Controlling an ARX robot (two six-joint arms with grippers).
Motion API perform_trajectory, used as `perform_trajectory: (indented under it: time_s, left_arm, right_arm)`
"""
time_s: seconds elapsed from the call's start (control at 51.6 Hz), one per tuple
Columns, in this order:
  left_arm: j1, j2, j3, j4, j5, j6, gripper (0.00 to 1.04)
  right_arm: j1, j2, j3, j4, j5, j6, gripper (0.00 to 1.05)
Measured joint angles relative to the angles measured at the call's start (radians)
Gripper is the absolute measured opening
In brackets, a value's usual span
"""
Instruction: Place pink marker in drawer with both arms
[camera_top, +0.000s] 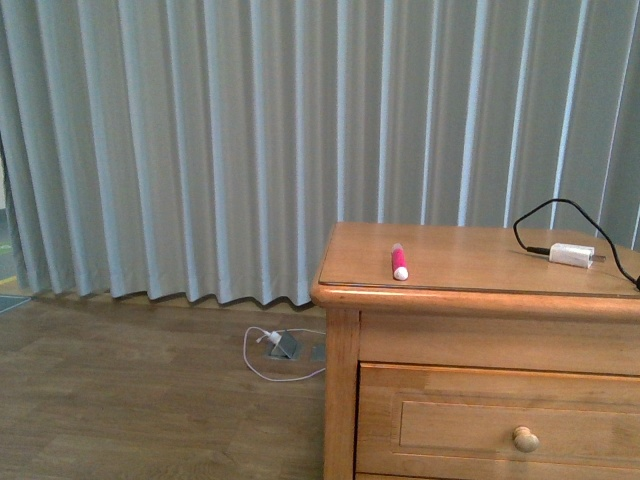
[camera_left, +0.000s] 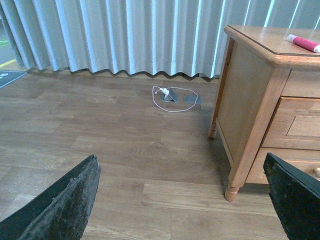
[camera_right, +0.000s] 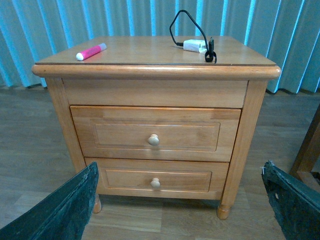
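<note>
1. Curtain (camera_top: 200, 150): pale grey, pleated, and fills the wall behind everything I see.
2. Floor (camera_top: 120, 400): brown wood-look planks. A grey floor socket (camera_top: 283, 345) sits near the curtain with a white cable looped beside it.
3. Nightstand (camera_right: 239, 150): honey-brown wood, standing in front of the curtain.
4. Tabletop (camera_top: 460, 270): smooth, with a rounded rim.
5. Drawer (camera_right: 120, 134): the uppermost one, fully closed, with one round pale knob (camera_right: 153, 140) at its centre. A similar lower drawer (camera_right: 130, 180) beneath it is also closed.
6. Left hand (camera_left: 180, 157): low over the floor, beside the nightstand's left flank. Its fingers are spread wide apart and grip nothing.
7. Right hand (camera_right: 179, 165): in front of the nightstand, facing the drawers. Its fingers are spread wide apart and grip nothing.
8. Charger plug (camera_top: 571, 255): white, lying on the tabletop's right part, with a black cable (camera_top: 560, 205) arching off it.
9. Pink marker (camera_top: 398, 261): lying flat on the tabletop's left part. Its white cap points toward the front edge, and it is well apart from the charger plug.
</note>
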Motion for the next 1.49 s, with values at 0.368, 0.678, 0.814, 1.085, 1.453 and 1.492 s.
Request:
perform_trajectory:
  time_s: [0.368,0.678,0.814,1.085,1.453,1.492]
  left_arm:
    - [0.0,0.0,0.0,0.0,0.0,0.0,0.99]
    - [0.0,0.0,0.0,0.0,0.0,0.0,0.99]
    - [0.0,0.0,0.0,0.0,0.0,0.0,0.99]
    - [0.0,0.0,0.0,0.0,0.0,0.0,0.99]
    - [0.0,0.0,0.0,0.0,0.0,0.0,0.99]
    - [0.0,0.0,0.0,0.0,0.0,0.0,0.99]
  right_arm:
    - [0.0,0.0,0.0,0.0,0.0,0.0,0.96]
    - [0.0,0.0,0.0,0.0,0.0,0.0,0.96]
    - [0.0,0.0,0.0,0.0,0.0,0.0,0.96]
    - [0.0,0.0,0.0,0.0,0.0,0.0,0.96]
    - [-0.051,0.328,0.066,0.069,-0.13,-0.008,0.96]
    - [-0.048,0.432,0.084,0.146,-0.129,-0.007,0.96]
